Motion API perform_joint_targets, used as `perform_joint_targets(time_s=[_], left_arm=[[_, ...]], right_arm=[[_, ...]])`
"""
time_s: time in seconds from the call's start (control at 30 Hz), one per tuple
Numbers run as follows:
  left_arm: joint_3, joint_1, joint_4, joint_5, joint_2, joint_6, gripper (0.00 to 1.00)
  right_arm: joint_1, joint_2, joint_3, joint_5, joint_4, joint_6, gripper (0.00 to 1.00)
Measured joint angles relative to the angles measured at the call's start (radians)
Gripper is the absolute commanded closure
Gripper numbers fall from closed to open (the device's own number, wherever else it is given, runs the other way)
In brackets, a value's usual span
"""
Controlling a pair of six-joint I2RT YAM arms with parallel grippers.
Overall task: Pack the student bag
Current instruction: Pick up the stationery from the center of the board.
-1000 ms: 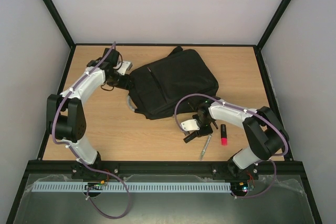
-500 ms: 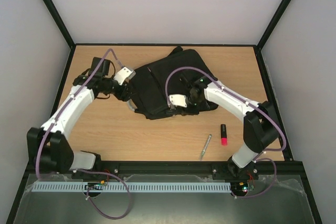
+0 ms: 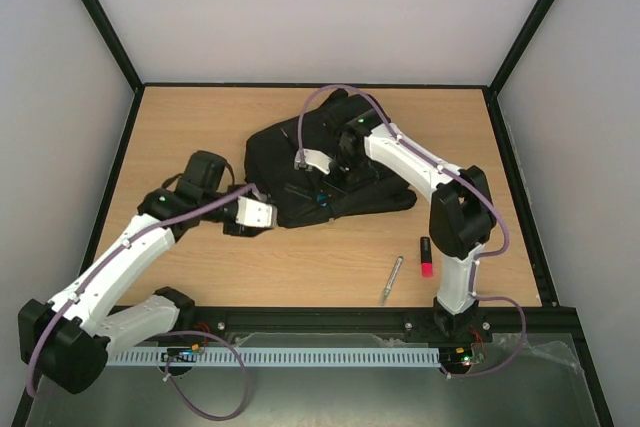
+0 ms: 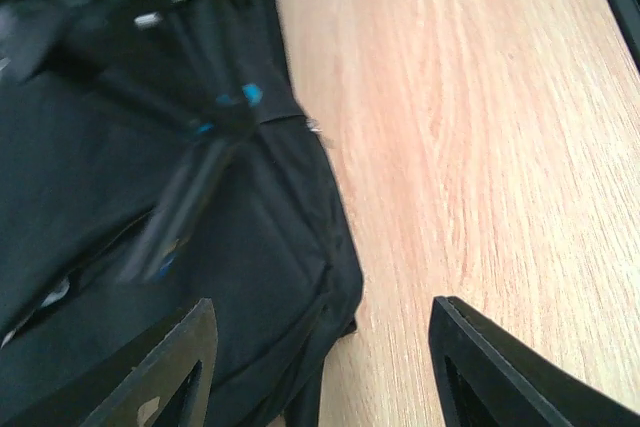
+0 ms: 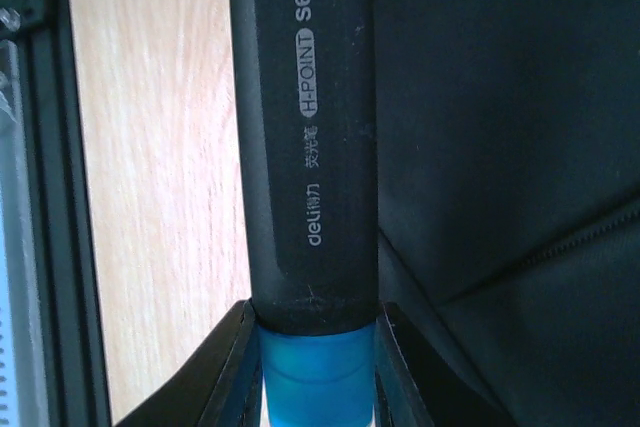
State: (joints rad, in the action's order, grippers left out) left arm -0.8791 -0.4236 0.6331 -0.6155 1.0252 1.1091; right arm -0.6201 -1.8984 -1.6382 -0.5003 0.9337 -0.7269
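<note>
Right gripper [image 5: 315,347] clamped on a black highlighter [image 5: 305,147] over the student bag [image 3: 275,152]; left gripper [image 4: 320,337] wide open and empty.
Right jaws nip the highlighter at its blue end. The barrel, printed H-POINT S600, hangs above the bag fabric. Left jaws stand well apart with nothing between them, high at the bag's near-left edge, over fabric and bare table [image 3: 180,147]. The bag lies flat mid-table, toward the far side. Near right on the wood are a pink-ended marker [image 3: 426,257] and a pen [image 3: 391,280], both apart from the bag.
</note>
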Motion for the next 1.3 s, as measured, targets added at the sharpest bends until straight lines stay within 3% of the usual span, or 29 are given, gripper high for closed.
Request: perform_joint_targets(time_s=[0.33,0.8,0.9,1.03,1.3], left_arm=[[0.063,-0.08,-0.159,0.055,0.039,0.182,0.4],[0.063,-0.093,-0.285,0.105,0.152,0.34,0.54],[0.063,-0.1,-0.309,0.122,0.168,0.355,0.6],[0.063,-0.11,-0.337,0.134,0.195,0.366,0.79],[0.061,-0.122,-0.38,0.144,0.216,0.335,0.84]], right_arm=[[0.0,-0.023,-0.035,-0.101,0.038,0.066,0.86],[-0.009,-0.05,-0.037,-0.114,0.096,0.062,0.86],[-0.009,-0.058,-0.04,-0.121,0.105,0.062,0.86],[-0.009,-0.072,-0.062,-0.13,0.121,0.061,0.86],[-0.008,-0.079,-0.07,-0.127,0.143,0.062,0.86]])
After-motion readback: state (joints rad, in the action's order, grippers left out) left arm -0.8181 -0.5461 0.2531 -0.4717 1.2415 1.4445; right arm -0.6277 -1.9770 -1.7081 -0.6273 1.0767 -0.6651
